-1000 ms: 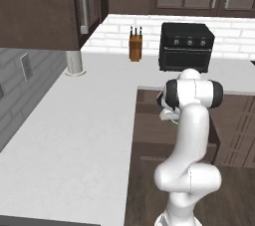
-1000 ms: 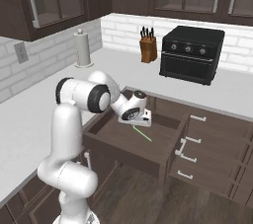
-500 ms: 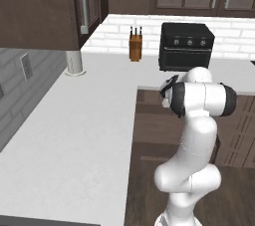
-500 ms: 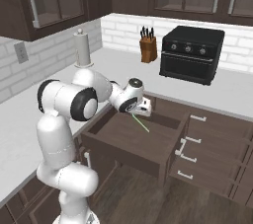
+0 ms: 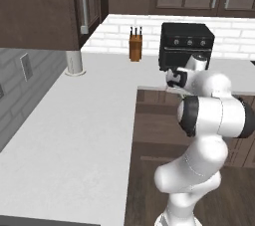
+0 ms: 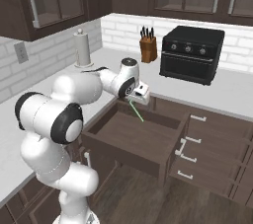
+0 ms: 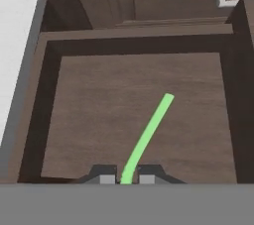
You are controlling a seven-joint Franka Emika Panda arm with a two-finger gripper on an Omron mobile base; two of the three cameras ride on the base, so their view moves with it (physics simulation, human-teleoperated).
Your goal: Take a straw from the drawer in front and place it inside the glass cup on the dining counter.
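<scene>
The straw (image 7: 146, 137) is thin, bright green and surely feather-light; I judge it slick and easily crushed or swung, so a light pinch close to one end, as here, suits it, leaving the long free length to drop into a cup. It is nipped between the claw's (image 7: 128, 178) fingertips (image 7: 106, 178), which are pressed together on its near end, and it slants away from the claw over the bare floor of the open drawer (image 7: 99, 120). In the right base view the straw (image 6: 136, 110) hangs below the claw (image 6: 132, 98), above the drawer (image 6: 133, 141). The arm reaches forward from a bent elbow, wrist tipped downward. Beyond the claw stand a black toaster oven (image 6: 191, 54) and a knife block (image 6: 147, 47).
</scene>
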